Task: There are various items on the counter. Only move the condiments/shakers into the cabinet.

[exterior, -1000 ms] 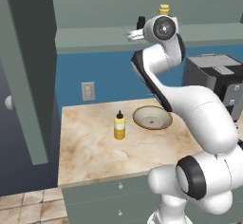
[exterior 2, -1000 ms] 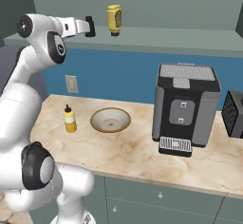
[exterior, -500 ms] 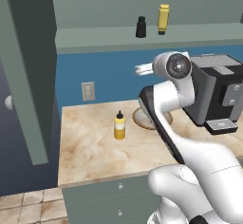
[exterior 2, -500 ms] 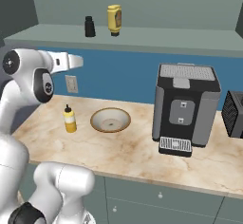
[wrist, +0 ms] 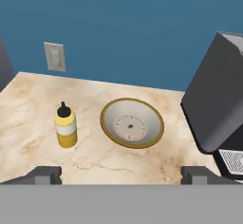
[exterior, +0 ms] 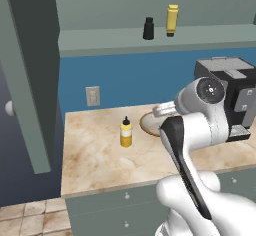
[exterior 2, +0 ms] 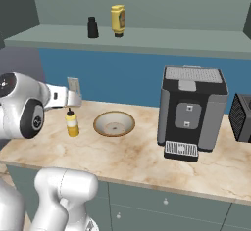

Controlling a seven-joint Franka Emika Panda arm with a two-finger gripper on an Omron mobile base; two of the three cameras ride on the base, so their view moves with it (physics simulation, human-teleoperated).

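Observation:
The black shaker (exterior: 148,28) (exterior 2: 91,27) and the plain yellow bottle (exterior: 172,20) (exterior 2: 117,19) stand side by side on the cabinet shelf (exterior: 125,42) (exterior 2: 162,38). On the counter (wrist: 33,123) the yellow squeeze bottle (exterior: 126,132) (exterior 2: 72,124) (wrist: 65,126) stands upright, left of the whitish-grey bowl (exterior 2: 114,124) (wrist: 132,122) with a brown rim. My gripper (wrist: 121,175) (exterior 2: 76,99) hangs open and empty above the counter, near the squeeze bottle and the bowl. To the right stands the black coffee machine (exterior 2: 192,112) (wrist: 213,104).
The tall cabinet door (exterior: 30,80) stands open at the left. A wall outlet (wrist: 55,57) sits behind the squeeze bottle. A dark appliance (exterior 2: 242,117) is at the far right of the counter. Grey-green drawers (exterior 2: 162,200) run below the slab.
My arm has come down from the shelf to just above the counter. The black shaker, which was hidden at the gripper one second ago, now stands free beside the yellow bottle.

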